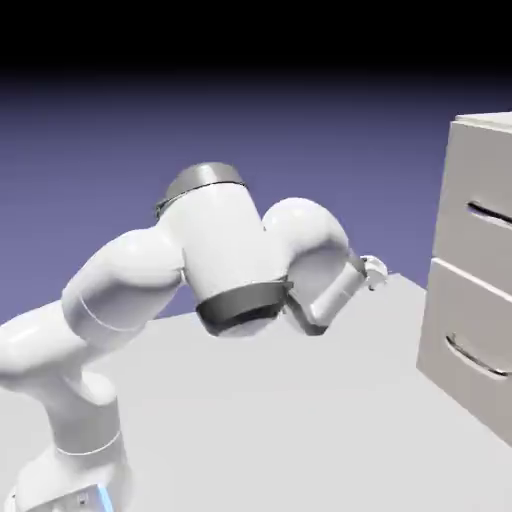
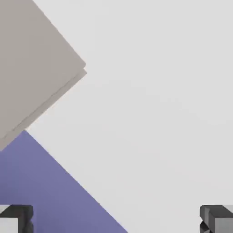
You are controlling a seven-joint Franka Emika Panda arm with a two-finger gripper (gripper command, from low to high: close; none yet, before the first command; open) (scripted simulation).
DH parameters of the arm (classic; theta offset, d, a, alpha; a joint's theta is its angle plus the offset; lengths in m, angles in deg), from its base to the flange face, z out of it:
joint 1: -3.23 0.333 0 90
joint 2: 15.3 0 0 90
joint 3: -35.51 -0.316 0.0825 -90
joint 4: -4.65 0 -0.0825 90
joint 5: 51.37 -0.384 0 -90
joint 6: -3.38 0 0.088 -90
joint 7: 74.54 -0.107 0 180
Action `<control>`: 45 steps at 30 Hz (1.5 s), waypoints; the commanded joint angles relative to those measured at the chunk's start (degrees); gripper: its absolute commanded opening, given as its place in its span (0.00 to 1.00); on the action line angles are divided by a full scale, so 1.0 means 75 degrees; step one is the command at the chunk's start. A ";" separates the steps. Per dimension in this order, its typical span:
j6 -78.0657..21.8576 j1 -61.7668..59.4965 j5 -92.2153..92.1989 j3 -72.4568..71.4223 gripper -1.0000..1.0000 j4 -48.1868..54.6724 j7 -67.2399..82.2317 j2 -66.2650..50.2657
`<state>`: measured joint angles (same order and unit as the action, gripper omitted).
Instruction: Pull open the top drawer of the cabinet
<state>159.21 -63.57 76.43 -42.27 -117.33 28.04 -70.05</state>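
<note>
Cabinet [image 1: 470,270] is cut off at right; folded arm hides the gripper [image 2: 116,220], fingertips [image 2: 217,218] spread wide, empty, far from the top drawer [image 1: 480,205].

Place: a rendered simulation scene is shown, not a real room.
Table [image 1: 300,400]: a plain, flat pale grey surface without texture is seen.
Backdrop [image 1: 200,120]: behind the table, an even blue-violet fading to black is seen.
Cabinet [image 1: 480,290]: a boxy beige-grey block is set on the table's right part.
Arm [image 1: 215,255]: smooth white shells are seen left of the cabinet.
</note>
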 commanded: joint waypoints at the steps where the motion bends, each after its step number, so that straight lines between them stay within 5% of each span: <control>1: -0.0042 -0.0155 0.0293 -0.0178 0.50 0.0089 0.0333 -0.0201; 15: -0.0624 -0.2318 0.4390 -0.2671 0.50 0.1340 0.4982 -0.3003; 23: -0.0255 -0.1151 0.4368 -0.2364 0.50 0.2872 0.5251 -0.3050; 24: -0.0255 -0.1151 0.4368 -0.2364 0.00 0.2872 0.5251 -0.3050; 25: -0.0255 -0.1151 0.4368 -0.2364 0.00 0.2872 0.5251 -0.3050; 41: -0.1003 -0.4913 0.4178 -0.3475 0.00 -0.1556 0.4809 -0.3180; 45: -0.0756 -0.5341 0.4508 -0.3571 0.00 -0.1694 0.3625 -0.2309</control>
<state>153.54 -103.63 110.25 -69.06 -130.02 55.19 -87.38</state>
